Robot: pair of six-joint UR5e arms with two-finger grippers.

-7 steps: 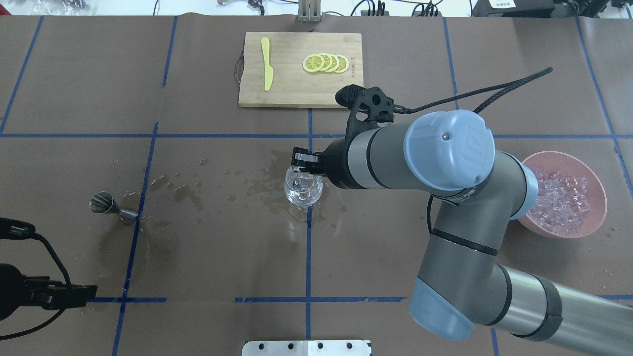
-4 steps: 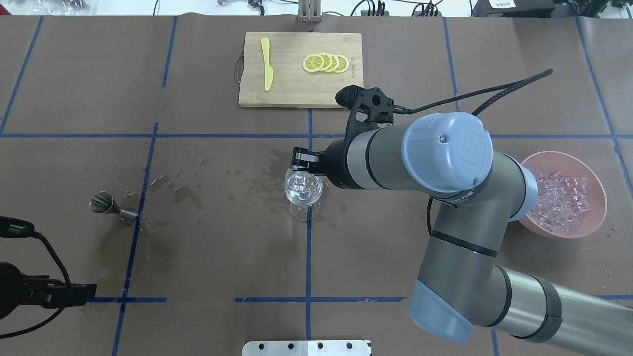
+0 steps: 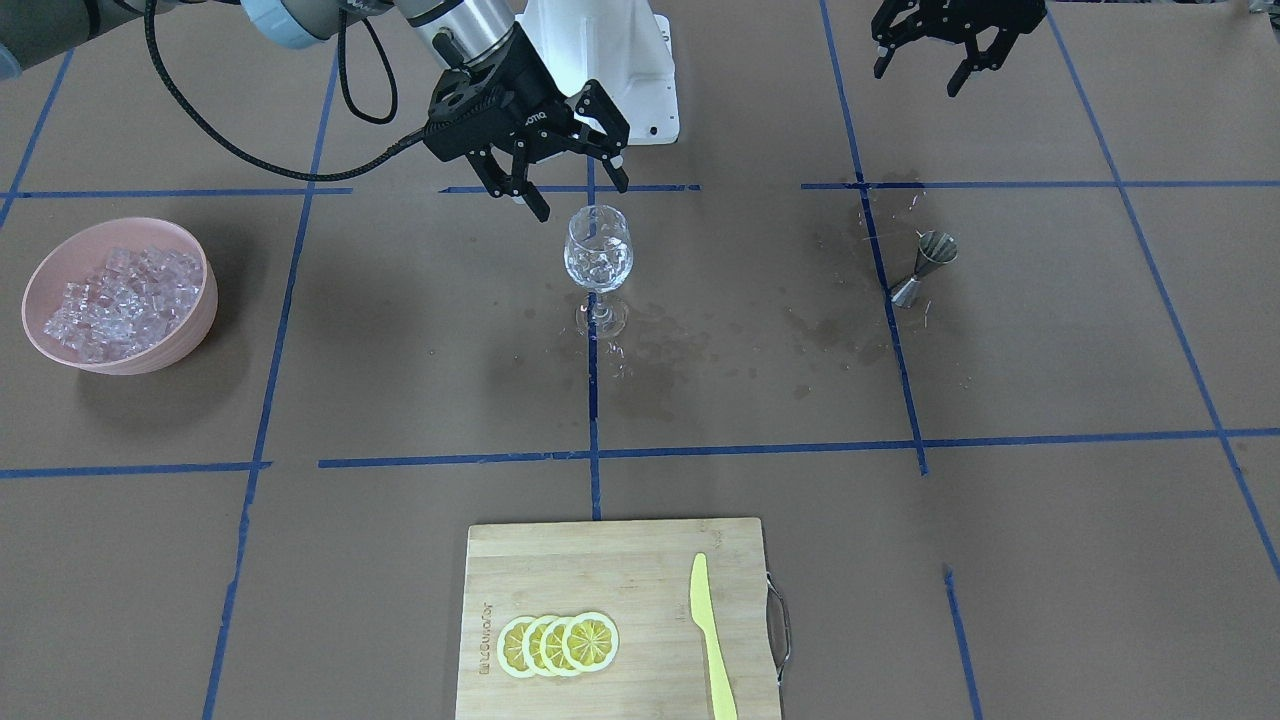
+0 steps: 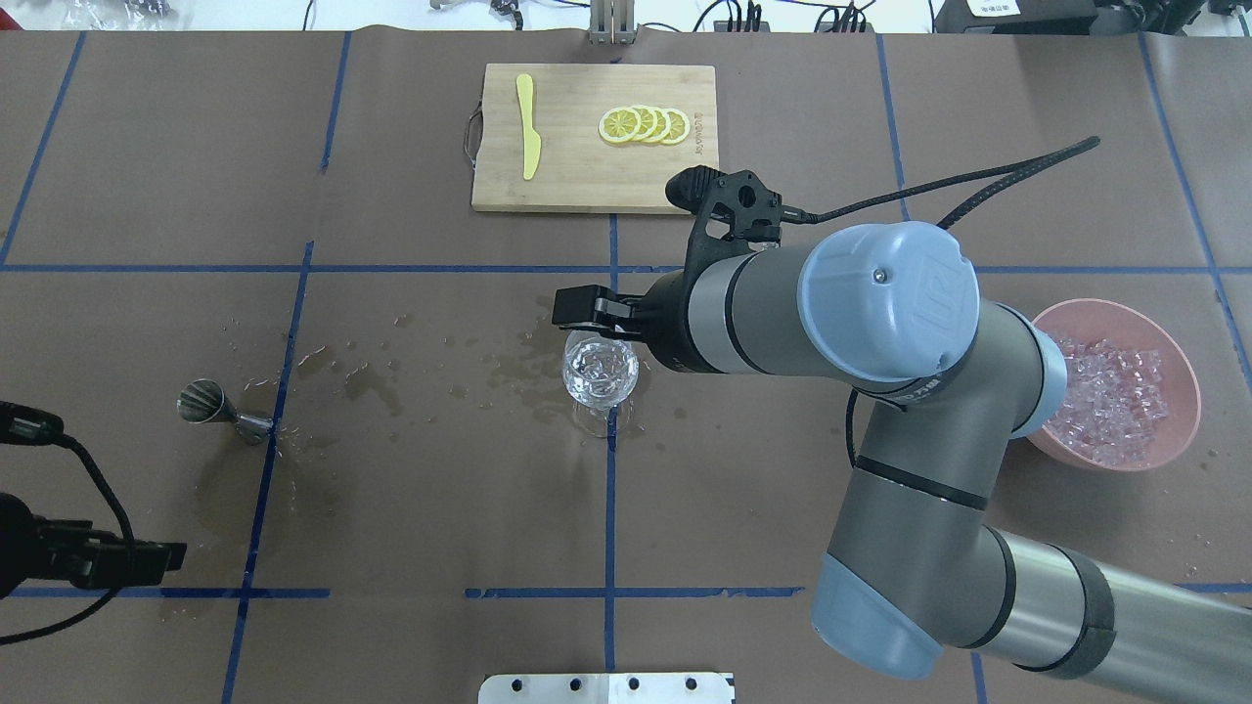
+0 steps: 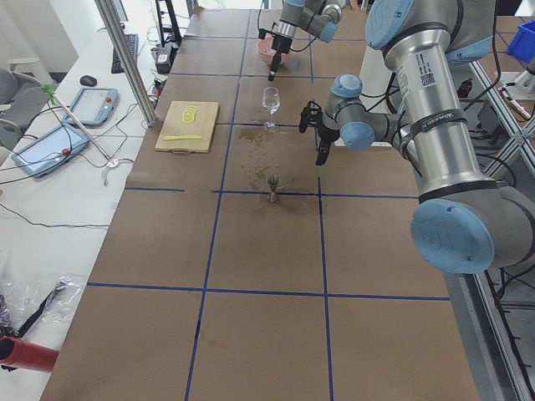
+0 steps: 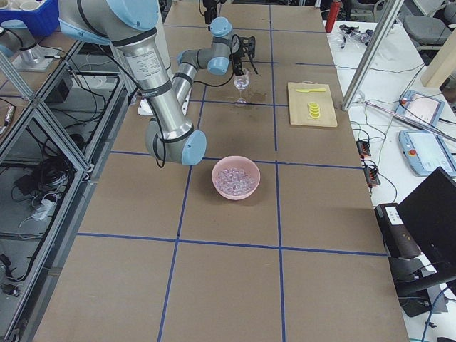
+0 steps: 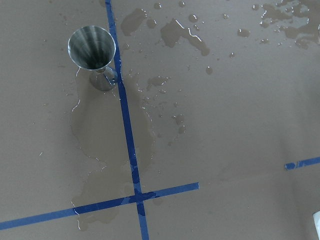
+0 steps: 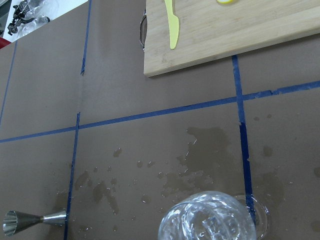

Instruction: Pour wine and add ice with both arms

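A clear stemmed glass (image 3: 598, 250) stands at the table's middle with a few ice cubes (image 3: 597, 266) in its bowl; I cannot make out wine in it. It also shows in the overhead view (image 4: 600, 370) and the right wrist view (image 8: 210, 222). My right gripper (image 3: 583, 200) hangs open and empty just above the glass rim. The steel jigger (image 3: 925, 265) stands upright on my left side and looks empty in the left wrist view (image 7: 92, 47). My left gripper (image 3: 920, 75) is open and empty, pulled back near the table's edge on the robot's side. A pink bowl (image 3: 195, 300) holds a heap of ice (image 3: 115, 290).
A wooden cutting board (image 3: 620, 560) with lemon slices (image 3: 557, 643) and a yellow knife (image 3: 708, 630) lies at the far side from the robot. Wet patches (image 3: 660, 370) spread on the brown paper between glass and jigger.
The right gripper's fingers have spread wider over the glass, and an ice cube that lay high in the glass has settled. The left gripper has drifted slightly forward.
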